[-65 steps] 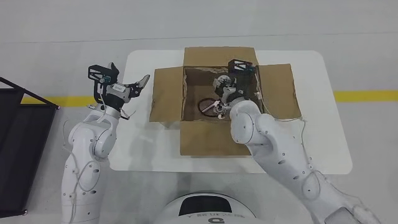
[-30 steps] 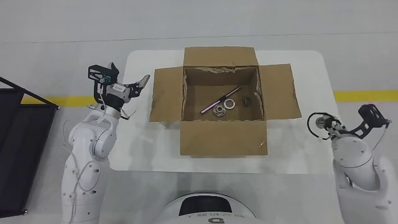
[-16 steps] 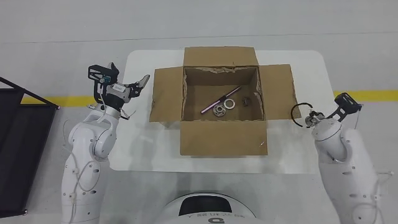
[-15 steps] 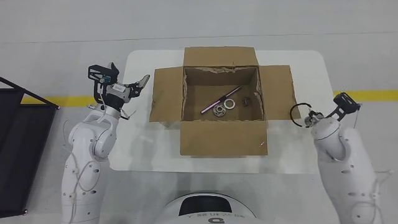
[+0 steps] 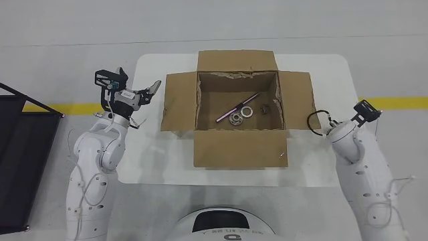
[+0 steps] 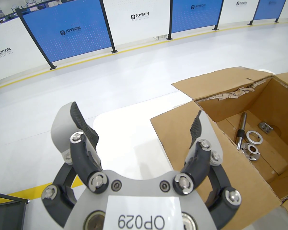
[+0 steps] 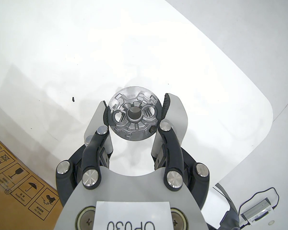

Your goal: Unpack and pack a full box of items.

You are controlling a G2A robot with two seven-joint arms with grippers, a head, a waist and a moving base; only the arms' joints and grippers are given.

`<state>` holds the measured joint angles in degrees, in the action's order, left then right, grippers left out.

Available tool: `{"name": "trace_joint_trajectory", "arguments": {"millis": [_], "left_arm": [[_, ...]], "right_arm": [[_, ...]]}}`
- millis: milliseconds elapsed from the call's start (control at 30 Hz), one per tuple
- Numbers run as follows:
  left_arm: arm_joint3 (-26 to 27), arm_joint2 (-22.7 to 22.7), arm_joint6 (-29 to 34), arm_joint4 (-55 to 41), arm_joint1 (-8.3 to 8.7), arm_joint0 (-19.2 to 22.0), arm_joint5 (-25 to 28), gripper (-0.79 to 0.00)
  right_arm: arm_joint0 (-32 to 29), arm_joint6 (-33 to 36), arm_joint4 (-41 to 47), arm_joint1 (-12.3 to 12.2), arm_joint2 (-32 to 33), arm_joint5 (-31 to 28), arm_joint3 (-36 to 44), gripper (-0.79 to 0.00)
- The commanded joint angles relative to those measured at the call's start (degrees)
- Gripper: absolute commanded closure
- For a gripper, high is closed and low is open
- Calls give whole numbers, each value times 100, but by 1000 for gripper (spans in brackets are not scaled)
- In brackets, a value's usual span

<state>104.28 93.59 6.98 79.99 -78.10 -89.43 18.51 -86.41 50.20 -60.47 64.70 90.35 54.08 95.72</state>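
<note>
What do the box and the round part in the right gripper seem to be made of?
The box looks like brown corrugated cardboard: matte, with torn, frayed flap edges. The round part in the right gripper looks like cast metal: dull grey, slightly grainy, with moulded ribs and a central bore. Which metal, I cannot tell.

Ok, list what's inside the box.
On the box floor: a metal shaft, a plain ring, a flanged ring and a grey block. The near wall hides some floor in the left wrist view.
</note>
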Motion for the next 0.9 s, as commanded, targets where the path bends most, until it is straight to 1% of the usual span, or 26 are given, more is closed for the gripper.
{"name": "trace_joint_trajectory", "arguments": {"millis": [0,100,133,167,200,233,333,500,600,733,800,833,867], "left_arm": [[0,0,0,0,0,0,0,-785],[0,0,0,0,0,0,0,-785],[0,0,0,0,0,0,0,-785],[0,0,0,0,0,0,0,-785],[0,0,0,0,0,0,0,-785],[0,0,0,0,0,0,0,-785],[0,0,0,0,0,0,0,-785],[0,0,0,0,0,0,0,-785],[0,0,0,0,0,0,0,-785],[0,0,0,0,0,0,0,-785],[0,0,0,0,0,0,0,-785],[0,0,0,0,0,0,0,-785],[0,0,0,0,0,0,0,-785]], "right_arm": [[63,13,-2,15,-68,-13,-77,-179],[117,2,-23,33,-122,-2,-112,-332],[125,-2,-28,38,-125,2,-111,-366],[129,-1,-35,41,-121,1,-99,-468],[127,5,-29,43,-108,-5,-78,-637],[120,13,-2,46,-82,-13,-42,-785],[73,28,48,50,18,-28,55,-785],[-86,174,90,30,265,-174,468,-785],[-265,311,219,12,558,-311,1068,-785],[-712,424,777,9,1289,-535,2138,-785],[-923,367,1299,34,1640,-780,2591,-785],[-1018,349,1676,54,1791,-993,2778,-785],[-1096,323,1890,66,1895,-1141,2835,-785]]}}
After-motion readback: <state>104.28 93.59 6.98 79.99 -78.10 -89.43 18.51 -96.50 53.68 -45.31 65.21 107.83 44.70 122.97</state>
